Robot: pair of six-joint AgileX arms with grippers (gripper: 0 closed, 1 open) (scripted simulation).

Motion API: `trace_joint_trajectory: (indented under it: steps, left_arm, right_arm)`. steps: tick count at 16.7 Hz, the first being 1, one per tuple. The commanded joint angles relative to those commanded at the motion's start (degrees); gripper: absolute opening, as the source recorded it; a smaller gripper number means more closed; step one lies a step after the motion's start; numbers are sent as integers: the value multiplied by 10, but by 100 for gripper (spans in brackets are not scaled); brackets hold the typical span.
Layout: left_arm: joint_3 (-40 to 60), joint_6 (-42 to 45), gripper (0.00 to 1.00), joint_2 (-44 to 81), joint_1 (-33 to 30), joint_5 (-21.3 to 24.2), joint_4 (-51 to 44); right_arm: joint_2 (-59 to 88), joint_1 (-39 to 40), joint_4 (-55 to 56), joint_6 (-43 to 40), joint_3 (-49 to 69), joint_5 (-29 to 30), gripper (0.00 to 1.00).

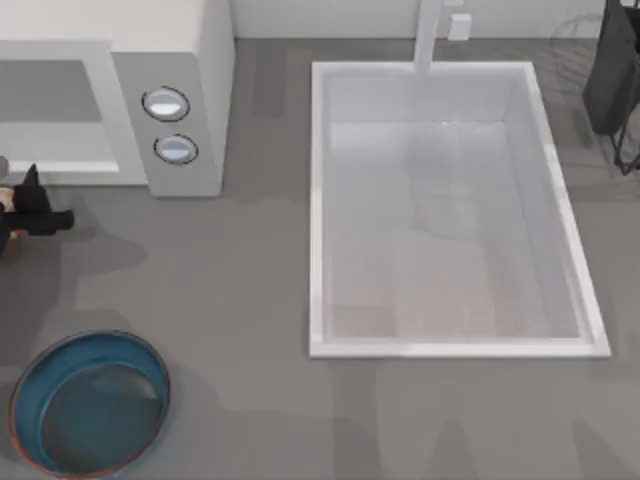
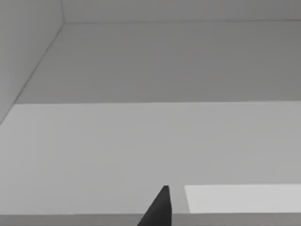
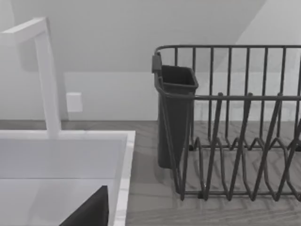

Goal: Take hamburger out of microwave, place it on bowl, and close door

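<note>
The white-grey microwave [image 1: 190,60] stands at the back left with two silvery knobs [image 1: 166,103] on its side panel. Its cavity [image 1: 50,100] gapes open, and in the left wrist view the cavity floor [image 2: 141,155] is bare. The door is out of view. My left gripper [image 1: 35,205] is at the table's far left edge, just in front of the cavity. A small pale, orange-brown lump [image 1: 6,200] that looks like the hamburger sits against it; whether it is gripped I cannot tell. The blue bowl [image 1: 90,405] with a reddish rim rests at the front left, apart from the gripper.
A white sink basin [image 1: 318,200] with a faucet [image 1: 428,40] fills the middle and right. A dark wire dish rack [image 3: 235,141] with a dark bin [image 3: 174,117] stands at the back right. My right gripper [image 3: 89,212] is out of the top view; part of it shows in its own wrist view.
</note>
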Motion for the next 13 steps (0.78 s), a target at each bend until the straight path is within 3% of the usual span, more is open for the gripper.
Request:
trace_joint_trajectory:
  steps: [5,13]
  left_arm:
    - [4,1,0,-19,-3,-1,-20]
    - [5,2,0,-193,-3,-3,-197]
  right_arm:
    - [0,0,0,0,0,0,100]
    - [0,0,0,0,0,0,100]
